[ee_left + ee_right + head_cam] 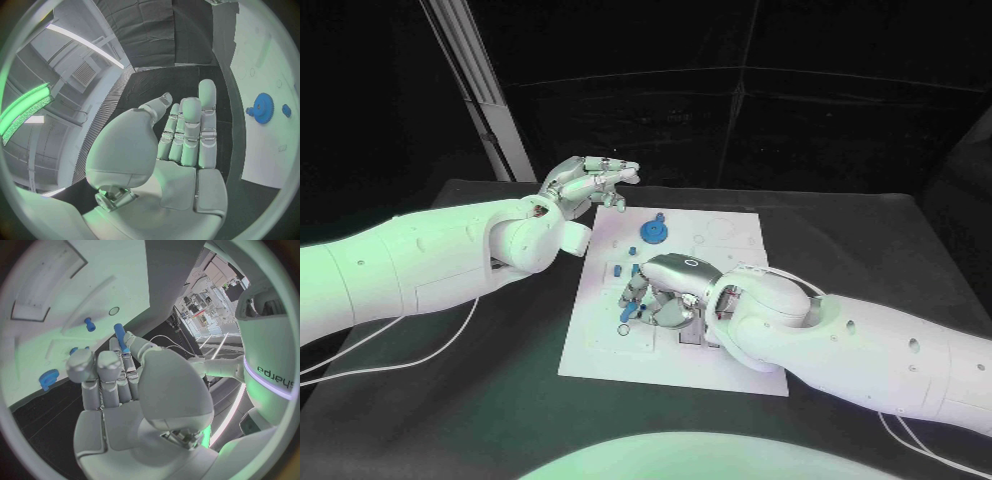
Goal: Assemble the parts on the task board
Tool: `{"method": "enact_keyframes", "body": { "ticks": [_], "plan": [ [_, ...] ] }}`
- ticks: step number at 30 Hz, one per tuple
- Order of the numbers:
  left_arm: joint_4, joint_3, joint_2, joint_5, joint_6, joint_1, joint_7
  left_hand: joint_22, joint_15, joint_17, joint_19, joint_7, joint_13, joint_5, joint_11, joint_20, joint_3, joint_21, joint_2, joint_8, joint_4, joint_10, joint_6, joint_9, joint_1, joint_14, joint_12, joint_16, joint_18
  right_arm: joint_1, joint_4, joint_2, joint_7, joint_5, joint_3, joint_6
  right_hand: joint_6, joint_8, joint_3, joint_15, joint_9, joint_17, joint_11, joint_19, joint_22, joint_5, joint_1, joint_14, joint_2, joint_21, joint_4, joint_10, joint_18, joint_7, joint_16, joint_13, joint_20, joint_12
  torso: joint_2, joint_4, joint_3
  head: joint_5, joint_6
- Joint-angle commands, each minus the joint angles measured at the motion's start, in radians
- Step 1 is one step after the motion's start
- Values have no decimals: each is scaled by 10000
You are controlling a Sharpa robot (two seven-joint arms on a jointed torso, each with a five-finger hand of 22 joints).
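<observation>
The blue peg (119, 336) is up off the task board (733, 225), a slim cylinder pinched at the fingers (100, 371) of the right hand (664, 292), which hovers low over the board's near-left part. The other fingers don't curl round it, so the grip looks like a pinch rather than a full wrap (a judgement from the wrist view, where the peg's top pokes out above them).

Around it on the white plate lie more parts: a blue gear (655, 232) sits toward the far middle of the board, with a small blue knob (286, 110) just beside it, and a short blue pin (90, 324) stands near a small round hole (114, 311). A few more small blue pieces (617, 268) lie along the board's left edge, close to the right hand.

Out at the far-left corner, the left hand (593, 184) hangs over the table (473, 400), fingers straight and side by side, holding nothing.

The risk from here: a slim peg in a light pinch can tilt or slip as it goes down, and a tilted peg would jam at the hole's rim or drop. The fingers also crowd the nearby loose pieces, so a sideways drift could knock them out of place.
</observation>
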State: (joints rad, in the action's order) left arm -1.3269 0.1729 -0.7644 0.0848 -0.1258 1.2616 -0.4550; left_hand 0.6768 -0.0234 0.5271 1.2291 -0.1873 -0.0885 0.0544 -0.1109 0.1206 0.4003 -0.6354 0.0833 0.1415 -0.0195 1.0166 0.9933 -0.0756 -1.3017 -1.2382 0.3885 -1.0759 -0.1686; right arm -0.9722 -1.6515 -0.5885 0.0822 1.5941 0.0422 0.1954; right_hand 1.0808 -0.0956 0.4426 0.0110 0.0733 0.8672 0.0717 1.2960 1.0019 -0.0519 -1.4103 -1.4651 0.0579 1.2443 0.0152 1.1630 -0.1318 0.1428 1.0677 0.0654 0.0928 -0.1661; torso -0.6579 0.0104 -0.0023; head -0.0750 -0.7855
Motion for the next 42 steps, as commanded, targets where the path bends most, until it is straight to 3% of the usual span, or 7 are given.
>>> {"method": "enact_keyframes", "body": {
  "ticks": [1,30,42],
  "plan": [
    [-2,-9,14,28,93,16,-95,-17,13,-14,-55,21,-14,61,18,-3,-36,69,-67,61,-19,-69,-83,8,-2,89,71,25,-139,6,107,90,-220,524,-31,-430,6,8,58,-5,3,-8,60,43,8,17,-32,-164,25,50,-14,11,174,67,39,-13,-2,18,4,-6,5,-47,-38],
    [36,-9,47,28,149,16,-56,-17,13,-14,-55,21,-14,61,18,-3,-36,69,-67,61,-19,-69,-83,8,-2,89,71,25,-139,69,468,487,201,1225,-109,-895,5,17,83,-14,0,-29,68,26,-4,15,-28,-150,9,48,-24,11,171,74,40,-9,6,46,7,6,3,-79,-155],
    [35,-9,35,28,161,16,-50,-17,13,-14,-55,21,-14,61,18,-3,-36,69,-67,61,-19,-69,-83,8,-2,89,71,25,-139,84,494,575,451,1637,-264,-967,8,18,90,-16,0,-37,68,23,-3,14,-26,-145,2,49,-26,17,170,74,39,-7,9,51,-1,13,6,-86,-176]
  ]
}}
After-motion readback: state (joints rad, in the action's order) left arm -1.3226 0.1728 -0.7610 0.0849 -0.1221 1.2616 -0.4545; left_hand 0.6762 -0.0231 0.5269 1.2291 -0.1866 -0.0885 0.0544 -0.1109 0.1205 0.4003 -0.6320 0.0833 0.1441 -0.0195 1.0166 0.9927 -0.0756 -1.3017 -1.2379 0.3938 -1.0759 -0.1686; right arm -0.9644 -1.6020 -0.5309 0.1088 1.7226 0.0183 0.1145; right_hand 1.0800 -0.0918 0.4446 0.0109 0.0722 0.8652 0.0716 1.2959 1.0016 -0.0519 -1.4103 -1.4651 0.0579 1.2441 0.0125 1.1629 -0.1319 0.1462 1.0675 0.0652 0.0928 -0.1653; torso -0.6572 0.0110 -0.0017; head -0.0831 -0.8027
